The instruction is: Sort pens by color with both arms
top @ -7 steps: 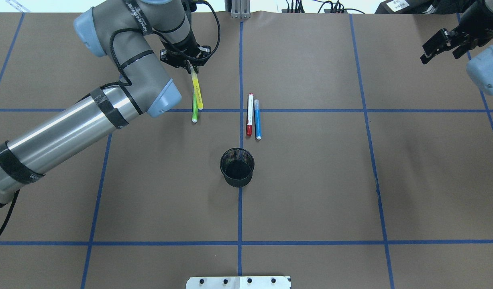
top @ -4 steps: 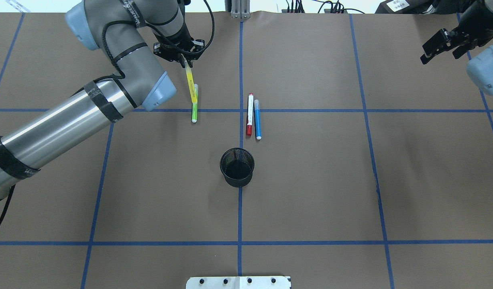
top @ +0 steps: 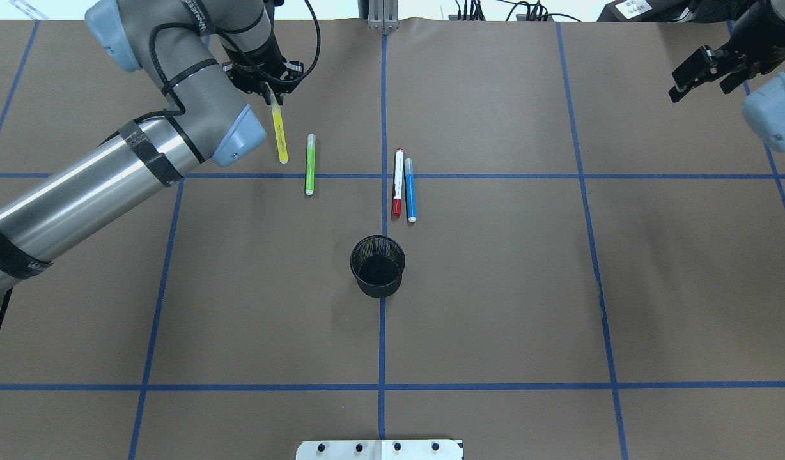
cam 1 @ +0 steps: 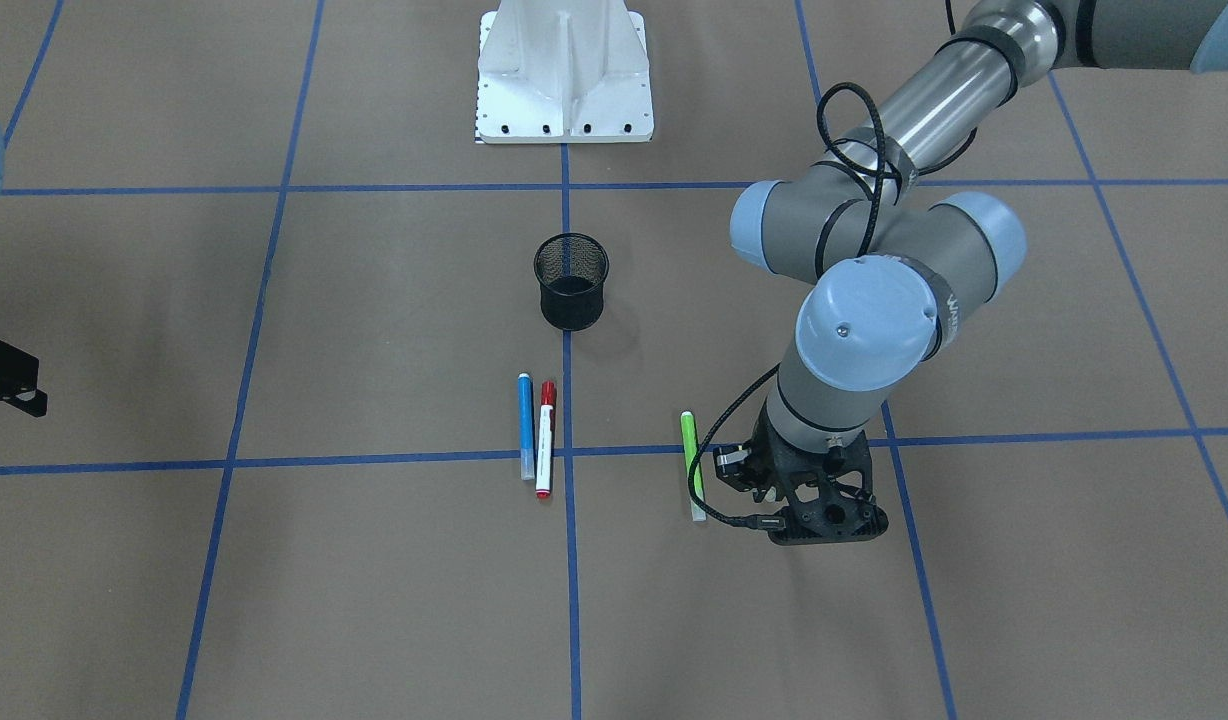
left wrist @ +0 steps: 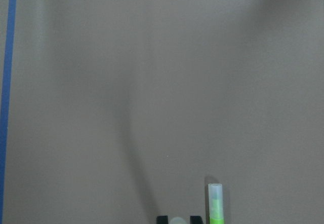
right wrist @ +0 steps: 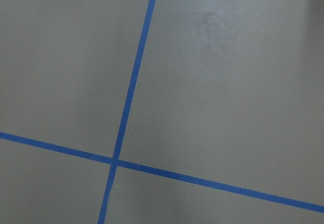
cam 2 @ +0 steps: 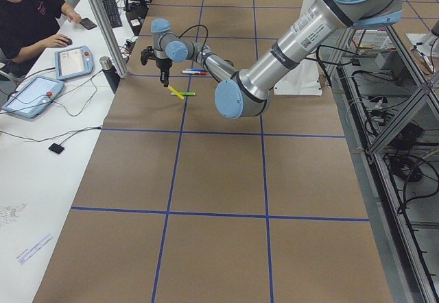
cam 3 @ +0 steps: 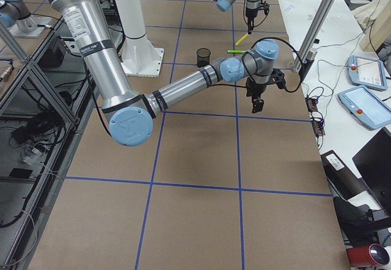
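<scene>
Yellow pen [top: 279, 134], tiny illegible print

No words or numbers can be read here. The grey metal left arm [top: 105, 176] has white letters near its wrist, too small to make out. The neon yellow pen [top: 279, 134] has tiny print, too small as well.

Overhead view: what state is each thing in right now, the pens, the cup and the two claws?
yellow pen: held at one end by the left gripper, hanging tilted.
green pen: lying flat, on its own.
red pen: lying flat beside the blue pen.
blue pen: lying flat.
cup: upright, no pens inside.
left gripper: shut on the yellow pen.
right gripper: open, empty.
</scene>
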### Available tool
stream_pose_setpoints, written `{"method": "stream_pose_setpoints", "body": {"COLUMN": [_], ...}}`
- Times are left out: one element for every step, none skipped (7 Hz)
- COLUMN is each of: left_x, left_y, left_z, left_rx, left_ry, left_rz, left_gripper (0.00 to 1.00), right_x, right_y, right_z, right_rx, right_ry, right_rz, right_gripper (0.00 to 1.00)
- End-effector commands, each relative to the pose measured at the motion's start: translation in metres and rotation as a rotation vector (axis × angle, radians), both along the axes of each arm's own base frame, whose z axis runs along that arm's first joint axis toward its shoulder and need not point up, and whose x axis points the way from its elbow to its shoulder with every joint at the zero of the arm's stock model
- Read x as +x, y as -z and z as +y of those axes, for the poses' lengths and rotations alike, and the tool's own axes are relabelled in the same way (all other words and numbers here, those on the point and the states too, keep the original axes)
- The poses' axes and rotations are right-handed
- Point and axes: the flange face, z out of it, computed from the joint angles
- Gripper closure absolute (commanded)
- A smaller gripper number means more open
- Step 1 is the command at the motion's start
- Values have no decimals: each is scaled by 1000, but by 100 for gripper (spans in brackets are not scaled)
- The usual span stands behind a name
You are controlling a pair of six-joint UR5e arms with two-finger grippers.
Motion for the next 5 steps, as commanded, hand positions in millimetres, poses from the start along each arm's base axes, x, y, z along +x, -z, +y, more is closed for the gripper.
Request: {"method": "stream_pose_setpoints", "body": {"left_x": [8, 9, 13, 17, 21], "left_y": [0, -4, -10, -11, -16], "left_z": [8, 10, 13, 16, 20], "left_rx": [-9, -20, -26, -29, -34], "left_ry": [-19, -27, -37, -44, -51], "left_rz": [8, 10, 8, 8, 5], "left_gripper": [100, 100, 96, 90, 80], "right_x": [0, 0, 0, 0, 0], "right_y": [1, 1, 0, -1, -2], "right_z": [0, 0, 1, 0, 0], "right_rx": [1, 1, 0, -2, -3], "right_ry": [0, 0, 0, 0, 0], "right_rz": [0, 0, 0, 1, 1], "right_gripper": [1, 1, 1, 1, 1]}}
